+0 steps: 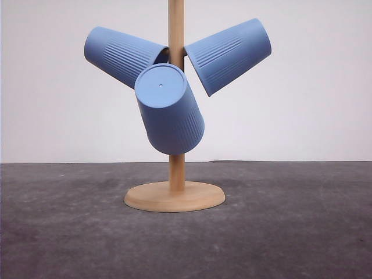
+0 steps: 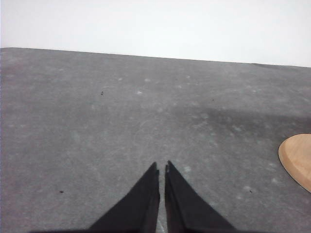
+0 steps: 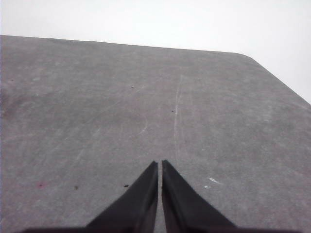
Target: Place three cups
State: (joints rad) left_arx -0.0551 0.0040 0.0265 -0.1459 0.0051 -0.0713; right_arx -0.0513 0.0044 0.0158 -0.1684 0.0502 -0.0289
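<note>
Three light-blue ribbed cups hang mouth-inward on a wooden cup stand in the front view: one cup (image 1: 119,55) at the upper left, another cup (image 1: 229,54) at the upper right, and a third cup (image 1: 168,110) in front with its flat base toward the camera. The stand's pole (image 1: 176,23) rises from a round wooden base (image 1: 174,196). My left gripper (image 2: 161,167) is shut and holds nothing, hovering over the grey mat with the stand's base (image 2: 299,160) off to one side. My right gripper (image 3: 160,165) is shut too, over bare mat.
A dark grey mat (image 1: 290,232) covers the table, with a white wall behind. The mat's far edge and a rounded corner (image 3: 248,56) show in the right wrist view.
</note>
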